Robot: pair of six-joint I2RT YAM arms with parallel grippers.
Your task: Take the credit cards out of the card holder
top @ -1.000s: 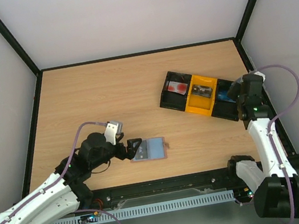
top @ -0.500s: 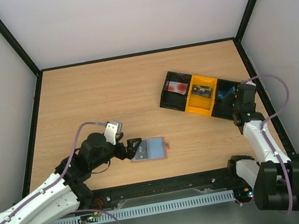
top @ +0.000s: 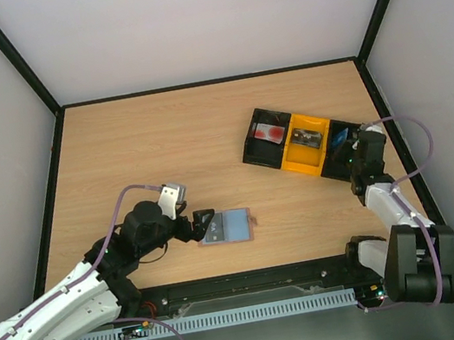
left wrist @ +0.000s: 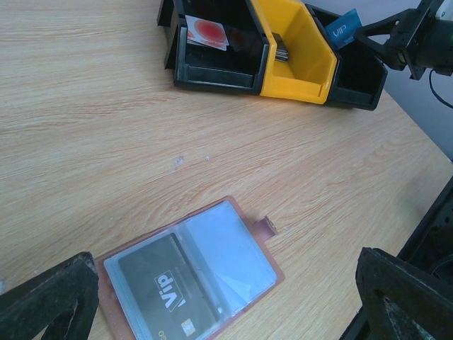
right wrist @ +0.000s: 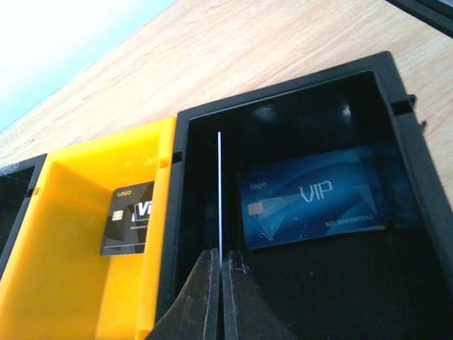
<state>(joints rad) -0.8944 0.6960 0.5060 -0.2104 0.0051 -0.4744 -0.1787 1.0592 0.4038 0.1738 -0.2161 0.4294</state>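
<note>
The wooden table (top: 161, 146) is seen from above. An open card holder (top: 226, 226) is laid near-centre. A tray (top: 300, 167) is set far right.

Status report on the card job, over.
Left gripper open at card holder. Right gripper shut on card above tray. Black card in holder. Nothing blocking.

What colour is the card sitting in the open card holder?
Black, with white VIP lettering. The card in the card holder shows best in the left wrist view.

White-shelled left arm (top: 58, 307), white-shelled right arm (top: 392, 207), black joints (top: 142, 223), looping purple cables (top: 129, 188), black left claw (top: 205, 225), black right claw (right wrist: 219, 255)
</note>
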